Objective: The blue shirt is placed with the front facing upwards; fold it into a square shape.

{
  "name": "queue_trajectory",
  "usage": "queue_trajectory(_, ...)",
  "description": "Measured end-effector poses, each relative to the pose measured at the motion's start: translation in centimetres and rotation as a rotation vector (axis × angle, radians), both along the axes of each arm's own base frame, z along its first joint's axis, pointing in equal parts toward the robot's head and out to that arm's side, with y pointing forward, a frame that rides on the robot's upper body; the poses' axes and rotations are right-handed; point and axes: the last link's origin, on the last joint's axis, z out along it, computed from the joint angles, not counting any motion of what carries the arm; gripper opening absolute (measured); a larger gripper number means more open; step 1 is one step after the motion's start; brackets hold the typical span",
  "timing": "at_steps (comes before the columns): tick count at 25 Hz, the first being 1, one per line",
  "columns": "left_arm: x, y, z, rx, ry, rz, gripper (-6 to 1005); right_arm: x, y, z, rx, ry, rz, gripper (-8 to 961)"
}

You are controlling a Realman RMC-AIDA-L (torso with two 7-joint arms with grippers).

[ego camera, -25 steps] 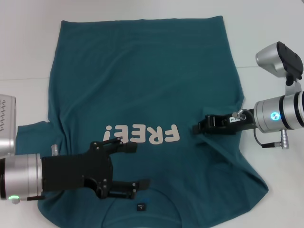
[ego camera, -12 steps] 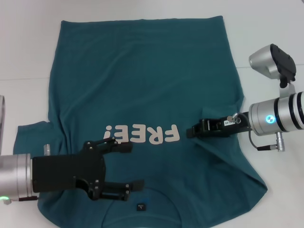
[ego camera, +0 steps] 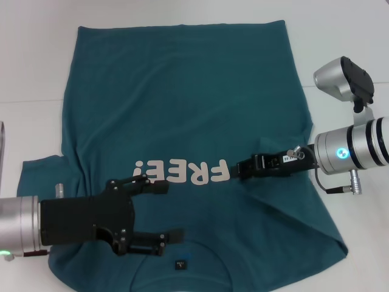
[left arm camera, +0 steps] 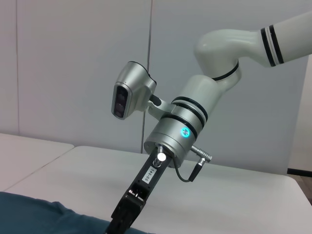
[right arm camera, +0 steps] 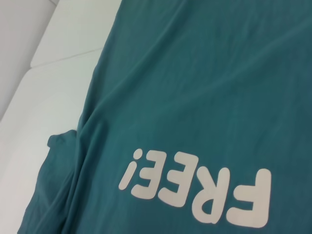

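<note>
The blue shirt [ego camera: 182,121] fills mid-frame on the white table [ego camera: 36,61], spread print-up for folding. The left gripper [ego camera: 167,212], lower left, hovers wide-fingered. The right gripper [ego camera: 243,171], centre-right, touches cloth; its fingers cannot be told.

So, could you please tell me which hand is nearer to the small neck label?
Left. The left hand hovers just beside the neck label; the right hand is farther off, past the lettering.

A lab-like room: a plain white table [ego camera: 36,55] stands before bare grey wall panels [left arm camera: 73,63], nothing homely around.
</note>
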Motion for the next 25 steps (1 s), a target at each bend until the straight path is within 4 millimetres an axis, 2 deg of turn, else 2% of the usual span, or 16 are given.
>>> queue_trajectory(7,0.1,0.1,0.0,-0.001,-0.001,-0.003,937,-0.3,0.1,0.3,0.016,0.021,0.028,393)
queue_trajectory(12,0.2,0.1,0.0,0.000,-0.003,-0.001,937,-0.4,1.2,1.8,0.083,-0.001,0.054,602)
queue_trajectory(20,0.1,0.3,0.3,0.007,-0.010,0.013,936,-0.8,2.6,3.9,0.209,0.011,0.128,618)
queue_trajectory(25,0.1,0.5,0.5,0.017,-0.019,0.024,936,-0.5,2.6,4.8,0.277,0.040,0.188,630)
